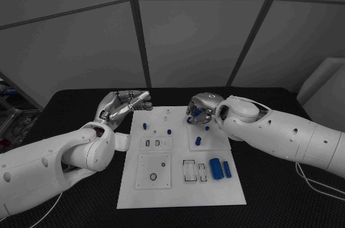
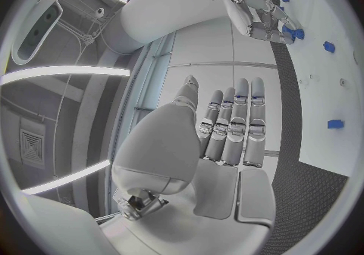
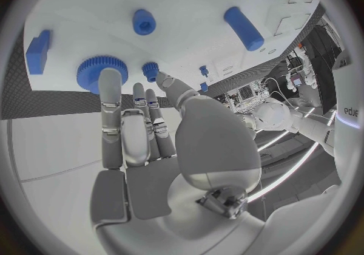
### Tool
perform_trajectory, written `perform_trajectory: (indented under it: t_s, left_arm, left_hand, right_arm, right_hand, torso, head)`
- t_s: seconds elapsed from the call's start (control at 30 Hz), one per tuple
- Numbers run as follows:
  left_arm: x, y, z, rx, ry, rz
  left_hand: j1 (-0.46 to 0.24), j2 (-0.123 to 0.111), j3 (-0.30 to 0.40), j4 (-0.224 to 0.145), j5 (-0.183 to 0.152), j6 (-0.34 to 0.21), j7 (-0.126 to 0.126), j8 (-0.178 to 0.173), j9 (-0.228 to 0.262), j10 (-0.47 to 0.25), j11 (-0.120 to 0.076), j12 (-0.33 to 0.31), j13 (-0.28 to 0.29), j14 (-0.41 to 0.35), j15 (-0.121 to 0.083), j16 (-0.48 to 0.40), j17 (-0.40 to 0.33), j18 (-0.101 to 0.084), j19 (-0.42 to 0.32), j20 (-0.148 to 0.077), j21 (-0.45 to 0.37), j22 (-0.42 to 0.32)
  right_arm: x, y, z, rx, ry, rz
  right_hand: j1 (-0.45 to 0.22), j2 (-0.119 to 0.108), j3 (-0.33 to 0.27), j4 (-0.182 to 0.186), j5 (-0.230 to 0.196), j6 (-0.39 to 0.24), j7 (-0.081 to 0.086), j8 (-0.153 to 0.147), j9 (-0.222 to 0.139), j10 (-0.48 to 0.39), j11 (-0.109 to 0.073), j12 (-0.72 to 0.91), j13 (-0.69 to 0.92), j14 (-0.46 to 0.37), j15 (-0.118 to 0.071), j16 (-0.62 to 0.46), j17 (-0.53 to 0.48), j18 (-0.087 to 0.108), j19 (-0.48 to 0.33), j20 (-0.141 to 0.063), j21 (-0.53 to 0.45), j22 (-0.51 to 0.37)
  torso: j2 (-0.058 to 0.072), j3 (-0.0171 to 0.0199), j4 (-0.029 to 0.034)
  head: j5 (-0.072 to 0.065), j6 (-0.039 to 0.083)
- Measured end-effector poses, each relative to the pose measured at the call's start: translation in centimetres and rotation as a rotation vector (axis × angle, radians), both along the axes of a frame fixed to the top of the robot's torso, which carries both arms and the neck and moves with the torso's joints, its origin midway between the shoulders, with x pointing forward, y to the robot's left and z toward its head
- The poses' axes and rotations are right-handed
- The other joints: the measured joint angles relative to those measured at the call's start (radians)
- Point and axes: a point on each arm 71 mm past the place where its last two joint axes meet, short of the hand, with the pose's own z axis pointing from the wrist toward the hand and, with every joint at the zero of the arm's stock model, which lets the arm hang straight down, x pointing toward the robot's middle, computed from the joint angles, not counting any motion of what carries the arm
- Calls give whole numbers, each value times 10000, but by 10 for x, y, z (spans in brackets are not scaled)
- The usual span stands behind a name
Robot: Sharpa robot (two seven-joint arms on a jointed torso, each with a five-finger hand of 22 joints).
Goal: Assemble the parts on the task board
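Observation:
The white task board (image 1: 180, 188) lies in the middle of the black table. My right hand (image 1: 200, 111) hovers low over its far right part, one finger folded, the others stretched out. One fingertip (image 3: 111, 79) touches the rim of a large blue gear (image 3: 97, 71) that lies flat on the board. A small blue gear (image 3: 150, 70) stands just past the thumb tip. Nothing sits in that palm. My left hand (image 1: 126, 104) is raised beside the board's far left corner, its fingers (image 2: 235, 124) straight and side by side, holding nothing. Two blue cylinders (image 1: 220, 168) lie on the board's near right.
Small blue pegs (image 1: 144, 125) (image 1: 169, 131) (image 1: 198, 139) stand on the board's far half. White inset plates (image 1: 154, 171) with slots sit on its near left. A blue block (image 3: 38, 50) lies to the left of the right hand, and a blue cylinder (image 3: 244, 27) on its near side.

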Motion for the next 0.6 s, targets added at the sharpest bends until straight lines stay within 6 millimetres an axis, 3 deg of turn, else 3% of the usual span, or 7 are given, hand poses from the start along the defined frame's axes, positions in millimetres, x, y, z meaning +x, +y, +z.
perform_trajectory:
  t_s: [0.6]
  left_arm:
    - [0,0,0,-5,27,-40]
  left_hand:
    - [-31,-32,0,0,0,0,0,0,0,0,0,0,1,0,0,1,-2,1,0,0,0,-1]
  right_arm:
    - [2,5,-5,-355,445,23]
  right_hand:
    - [59,59,263,127,0,309,12,52,54,313,-47,79,57,0,0,118,96,0,-1,0,257,214]
  torso:
    - [17,2,0]
  head:
    - [-16,-85]
